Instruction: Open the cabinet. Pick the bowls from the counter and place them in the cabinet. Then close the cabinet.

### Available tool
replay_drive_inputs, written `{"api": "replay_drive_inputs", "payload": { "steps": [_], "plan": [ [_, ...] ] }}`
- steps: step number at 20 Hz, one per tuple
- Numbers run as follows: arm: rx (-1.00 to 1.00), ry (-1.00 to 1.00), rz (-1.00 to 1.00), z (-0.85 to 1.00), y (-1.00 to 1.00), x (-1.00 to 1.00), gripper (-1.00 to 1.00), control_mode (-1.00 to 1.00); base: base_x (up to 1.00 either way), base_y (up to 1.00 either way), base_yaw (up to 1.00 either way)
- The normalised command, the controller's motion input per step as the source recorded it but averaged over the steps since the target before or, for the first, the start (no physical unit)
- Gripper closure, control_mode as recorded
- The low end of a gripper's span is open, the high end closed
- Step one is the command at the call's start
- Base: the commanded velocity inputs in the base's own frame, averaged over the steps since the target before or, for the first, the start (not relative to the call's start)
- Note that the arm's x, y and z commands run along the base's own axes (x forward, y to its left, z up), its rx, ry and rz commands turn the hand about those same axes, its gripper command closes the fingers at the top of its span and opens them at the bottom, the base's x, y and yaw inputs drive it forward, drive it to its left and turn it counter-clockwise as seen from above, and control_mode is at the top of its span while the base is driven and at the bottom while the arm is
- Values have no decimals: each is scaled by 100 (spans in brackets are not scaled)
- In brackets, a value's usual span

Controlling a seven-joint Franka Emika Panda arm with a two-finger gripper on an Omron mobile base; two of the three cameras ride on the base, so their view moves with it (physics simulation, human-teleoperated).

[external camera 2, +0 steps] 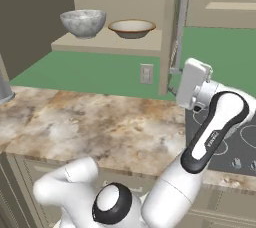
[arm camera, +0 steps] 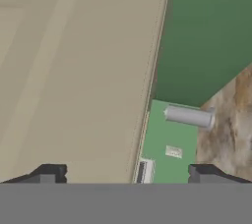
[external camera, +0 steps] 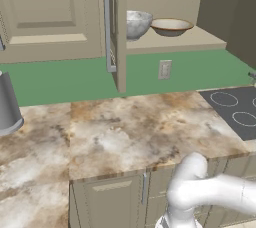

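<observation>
A tall grey cylinder (external camera: 7, 103) stands upright at the left edge of the left base view; in the hand view it appears lying sideways at centre right. A green wall (external camera: 65, 77) runs across the middle of the frame. A pale outlet plate (external camera: 164, 69) is mounted on it just right of centre. A dark stovetop (external camera: 235, 109) with white ring marks occupies the right edge. Beige panelled wall doors (external camera: 47, 12) fill the upper left. Low cabinets (external camera: 115, 202) lie along the bottom centre, with one short vertical handle (external camera: 144, 188). Small knobs, possibly stove controls (external camera 2: 235, 163), appear at lower right of the right base view.
</observation>
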Motion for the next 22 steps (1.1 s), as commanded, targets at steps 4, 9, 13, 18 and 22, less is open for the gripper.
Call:
{"api": "replay_drive_inputs", "payload": {
  "steps": [4, 9, 13, 18, 22],
  "plan": [
    [-13, 0, -53, 2, 85, -39, -100, -100, 0, 0, 0],
    [-4, 0, -71, 0, 56, -27, -100, -100, 0, 0, 0],
    [-3, 0, -87, 0, 27, -2, -100, -100, 0, 0, 0],
    [-9, 3, -89, 3, 27, 7, -100, -100, 0, 0, 0],
    [-12, 3, -80, 24, 47, 20, -100, -100, 0, 0, 0]
  ]
}}
